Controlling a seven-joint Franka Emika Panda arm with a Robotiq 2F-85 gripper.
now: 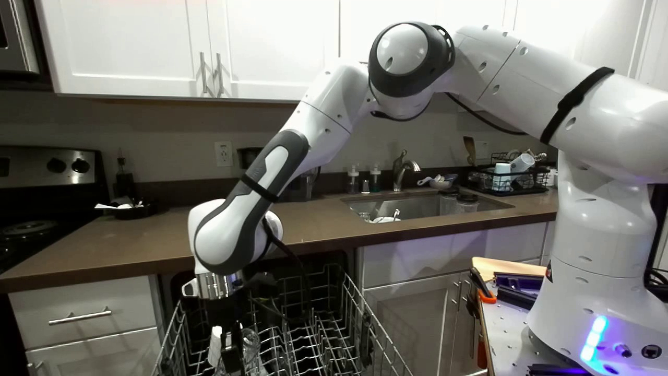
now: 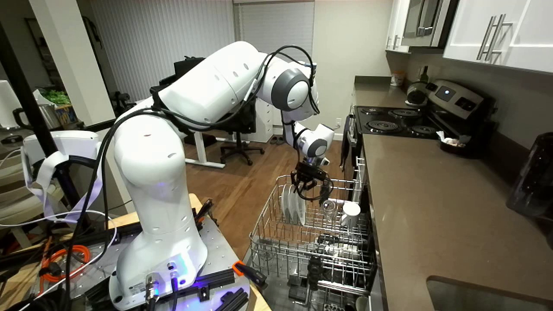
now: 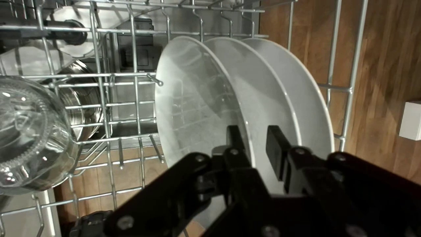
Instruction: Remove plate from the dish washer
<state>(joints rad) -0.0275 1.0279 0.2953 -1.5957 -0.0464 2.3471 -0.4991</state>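
Three white round plates stand upright side by side in the dish washer's wire rack (image 3: 353, 65). The nearest plate to the glass, the plate (image 3: 194, 105), leans a little in the wrist view. My gripper (image 3: 252, 141) is open. Its fingers stand on either side of that plate's rim, the left finger close to it and a gap on the right. The plates (image 2: 286, 203) and the gripper (image 2: 312, 179) above them also show in an exterior view. The rack (image 1: 383, 334) and gripper (image 1: 232, 339) show in an exterior view, where I cannot make out the plates.
A clear glass (image 3: 29, 131) stands in the rack left of the plates. A white mug (image 2: 351, 209) stands beside the glass (image 2: 329, 208). Two further plates (image 3: 263, 85) sit close to the right. The counter edge (image 1: 334, 243) runs above the dish washer.
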